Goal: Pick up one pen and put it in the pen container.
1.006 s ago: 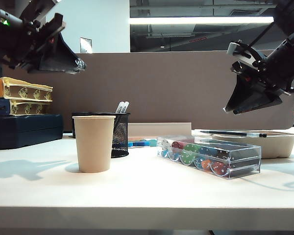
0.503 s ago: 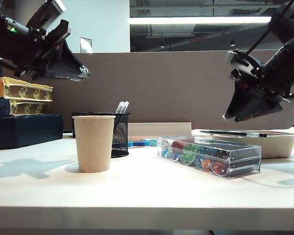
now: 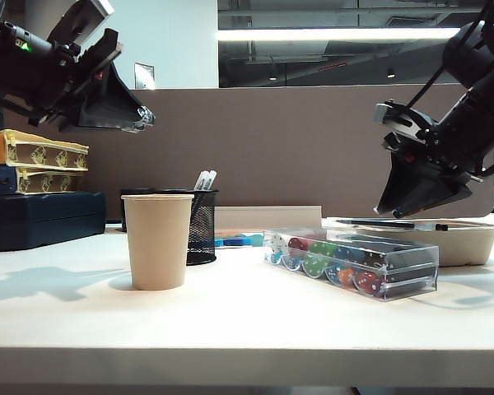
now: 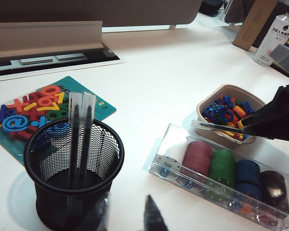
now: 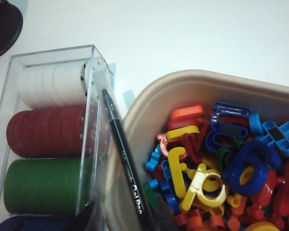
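I see the left gripper (image 3: 136,115) hanging high over the table at about ten o'clock in the exterior view, well above the pen container (image 3: 201,226). Its two dark fingertips (image 4: 153,217) show in the left wrist view with a clear gap between them and nothing in it, so I read its jaws as spread and empty. The pen container, a black mesh cup, stands on the white table (image 3: 230,313) just behind the tan paper cup (image 3: 157,240), and two white-topped pens (image 4: 81,130) lean inside it.

The right gripper (image 3: 407,197) hangs at about three o'clock in the exterior view, just above the beige tray (image 3: 469,243). Its jaws stand partly open; only dark shapes edge into the right wrist view.

The pen (image 5: 123,163) lies across the rim of the tray, apart from the right gripper as far as I can see, its dark tip pointing toward the clear case of poker chips (image 3: 350,263) beside the tray. In the exterior view the pen (image 3: 391,224) is a thin dark line along the tray's top edge. The tray holds coloured plastic letters (image 5: 216,168).
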### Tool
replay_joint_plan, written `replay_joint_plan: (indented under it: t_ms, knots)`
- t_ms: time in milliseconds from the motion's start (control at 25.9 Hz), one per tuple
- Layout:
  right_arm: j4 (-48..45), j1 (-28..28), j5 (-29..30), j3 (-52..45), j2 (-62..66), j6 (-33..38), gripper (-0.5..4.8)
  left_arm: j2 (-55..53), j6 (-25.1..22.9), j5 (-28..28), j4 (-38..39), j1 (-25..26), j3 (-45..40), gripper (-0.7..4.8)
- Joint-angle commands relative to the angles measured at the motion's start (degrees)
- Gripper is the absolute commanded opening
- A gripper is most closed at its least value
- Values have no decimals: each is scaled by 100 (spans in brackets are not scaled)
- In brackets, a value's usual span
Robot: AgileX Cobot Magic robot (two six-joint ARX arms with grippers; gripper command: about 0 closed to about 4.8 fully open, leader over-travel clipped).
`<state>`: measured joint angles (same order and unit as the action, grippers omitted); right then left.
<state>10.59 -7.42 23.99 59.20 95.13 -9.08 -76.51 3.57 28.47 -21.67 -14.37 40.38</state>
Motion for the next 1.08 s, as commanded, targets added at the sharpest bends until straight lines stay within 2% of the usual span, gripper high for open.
replay_joint_plan:
  t_ms: [39,464,812,1083]
  knots:
    - [-22,-11,-116,37,11,-61,149,28,9,31,-76,-4,61,89]
    - [-44,-11,-160,50,236,-61,149,28,11,28,-157,-4,103,89]
    - [-144,-7,-450,70,313,-61,142,28,13,28,-157,-4,103,89]
    - [-186,0,-498,70,326,-61,102,28,11,26,-155,-4,103,89]
